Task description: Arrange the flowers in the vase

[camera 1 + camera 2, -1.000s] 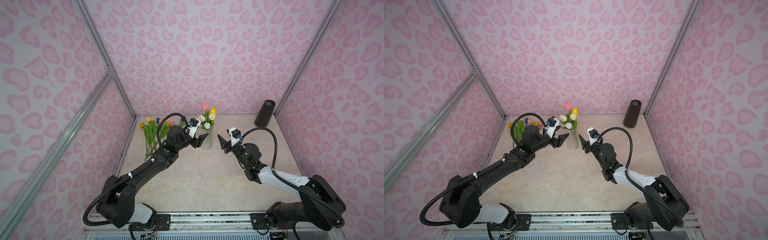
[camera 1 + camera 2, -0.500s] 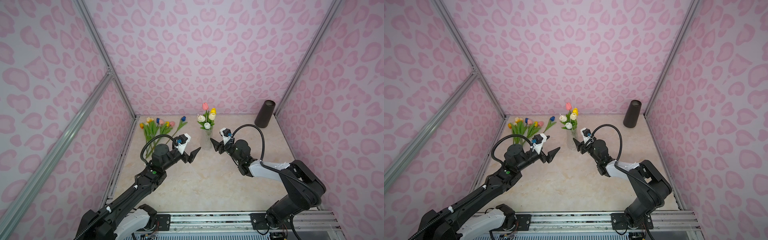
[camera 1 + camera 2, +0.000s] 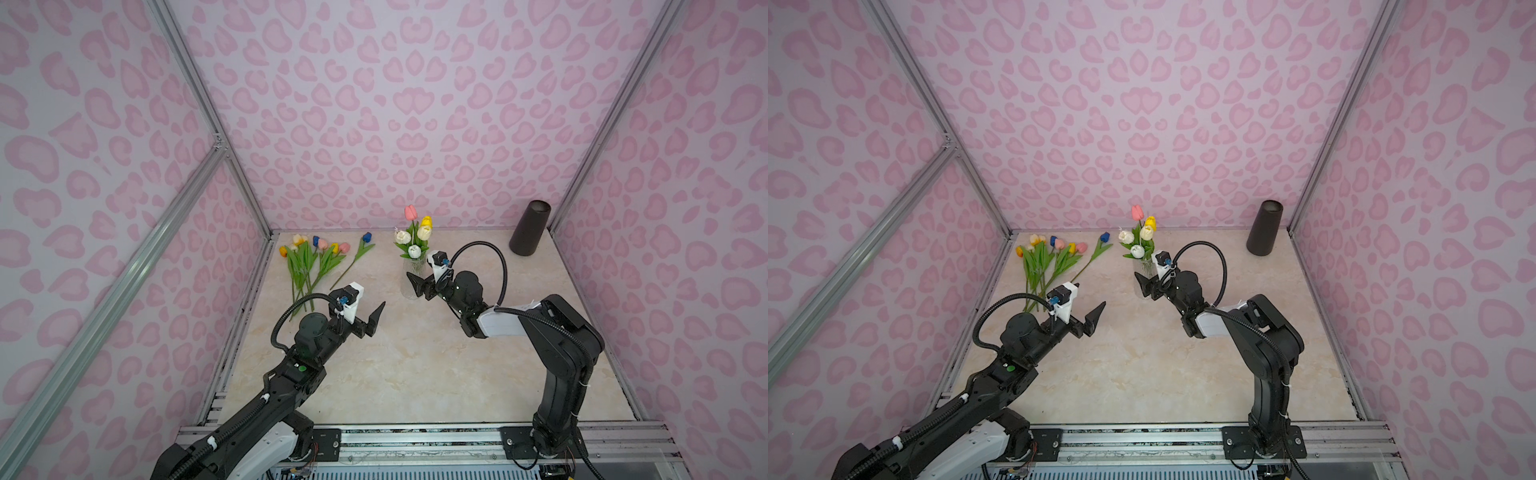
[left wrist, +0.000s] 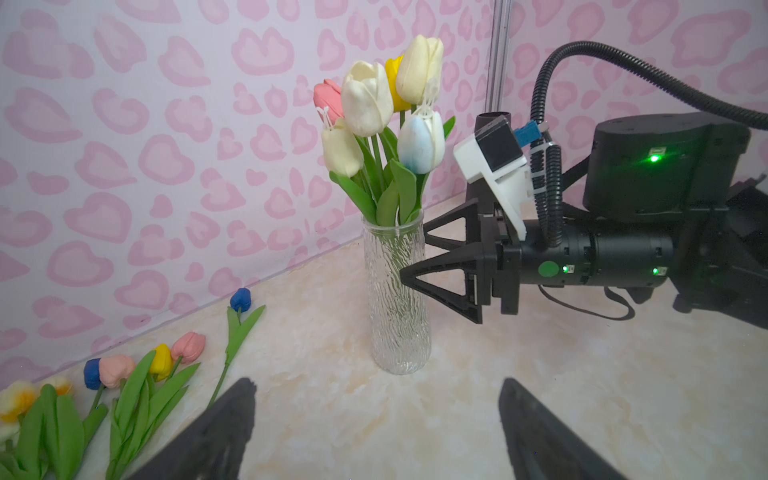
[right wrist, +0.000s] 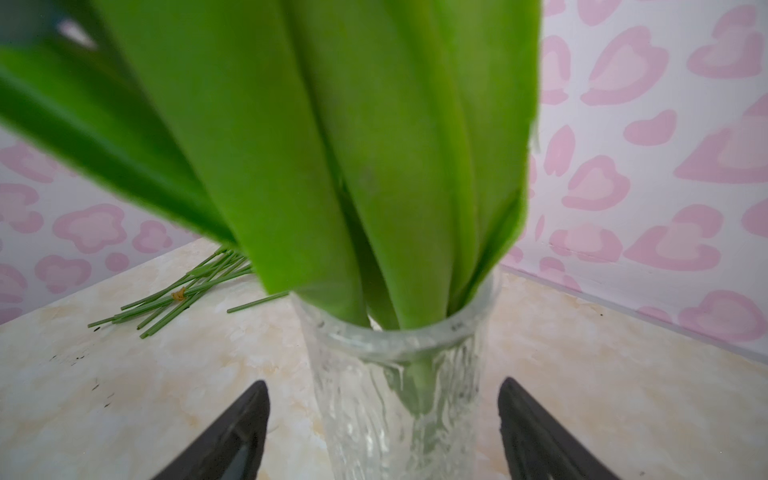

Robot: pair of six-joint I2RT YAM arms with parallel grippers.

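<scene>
A clear ribbed glass vase [image 3: 415, 286] [image 3: 1144, 272] [image 4: 397, 299] [image 5: 399, 395] stands upright near the back middle of the table. Several flowers [image 3: 415, 232] [image 3: 1142, 232] [image 4: 386, 116] stand in it: cream, yellow, pink and white-blue heads. More flowers [image 3: 316, 257] [image 3: 1054, 257] [image 4: 124, 374] lie flat at the back left, their stem ends [image 5: 187, 291] showing in the right wrist view. My right gripper [image 3: 417, 284] [image 3: 1144, 284] [image 4: 413, 253] [image 5: 382, 384] is open, one finger on each side of the vase, with gaps on both sides. My left gripper [image 3: 370, 322] [image 3: 1094, 318] [image 4: 376, 384] is open and empty, in front and left of the vase.
A black cylinder [image 3: 530, 228] [image 3: 1264, 228] stands in the back right corner. One blue tulip [image 3: 365, 237] [image 3: 1104, 237] [image 4: 240, 299] lies apart from the bunch, towards the vase. Pink patterned walls close in the table on three sides.
My left gripper has drawn back from the vase towards the front left and opened wider. My right gripper has moved in to the vase and opened around it.
</scene>
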